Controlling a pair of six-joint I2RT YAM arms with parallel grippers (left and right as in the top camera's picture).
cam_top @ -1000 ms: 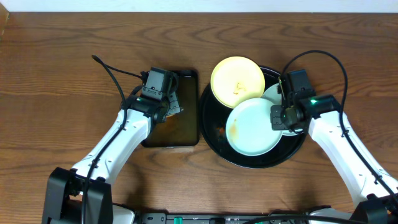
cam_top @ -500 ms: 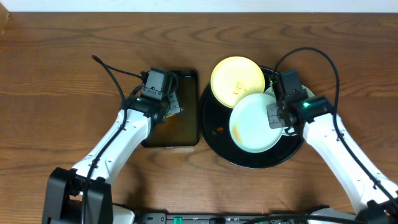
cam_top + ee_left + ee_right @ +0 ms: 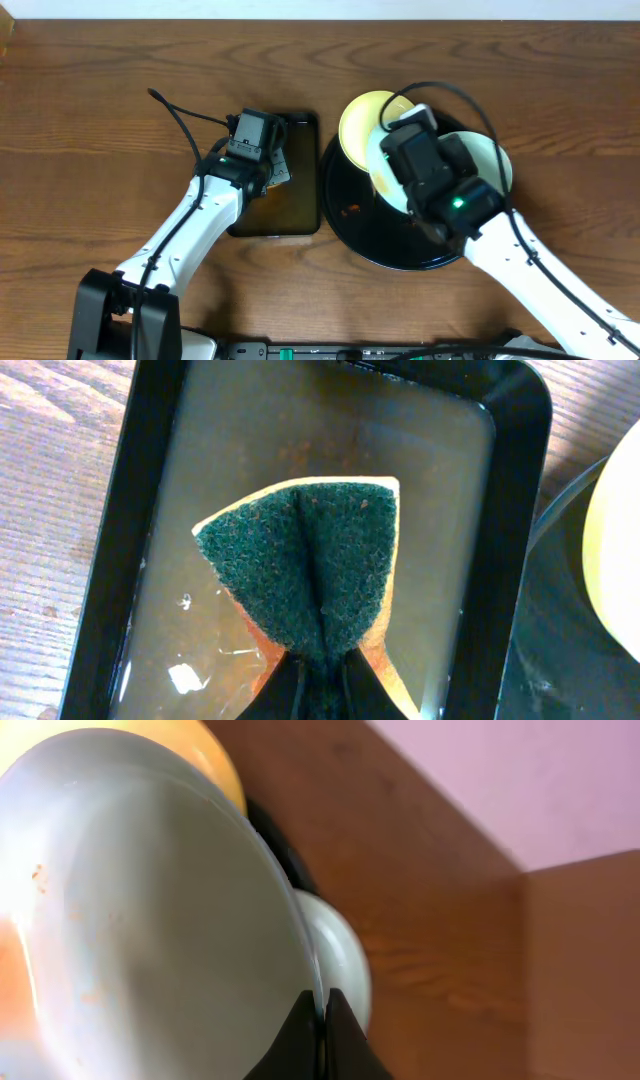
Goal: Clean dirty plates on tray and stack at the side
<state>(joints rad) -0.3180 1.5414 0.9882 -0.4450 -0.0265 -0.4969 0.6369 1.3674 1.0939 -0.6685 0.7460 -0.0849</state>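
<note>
The right fingers [image 3: 312, 1020] are nipped narrow on the thin rim of a pale mint-white round plate [image 3: 150, 920]. We judge that they carry it on edge, raised and steeply tilted above the large round glossy black tray [image 3: 340, 235]. The held plate's dirty face is smooth and shiny, like glazed ware or hard plastic, with a faint orange smear and a few small specks far from the fingers. Beyond the held plate we see a pale yellow round plate [image 3: 360, 120] near the tray's raised rim. Just behind the fingertips a second mint-white plate [image 3: 345, 960] lies lower. No plate is stacked at the side yet.

The left fingers [image 3: 318, 695] are closed on a folded sponge with a rough green scouring face and a soft yellow back [image 3: 320, 560], and the pinch creases it into a fan. It sits just ahead of them at the brownish water of a rectangular black basin [image 3: 110, 560], we think for wetting; we cannot tell if it touches the water. Basin and tray stand side by side on the brown wooden worktop [image 3: 100, 100].
</note>
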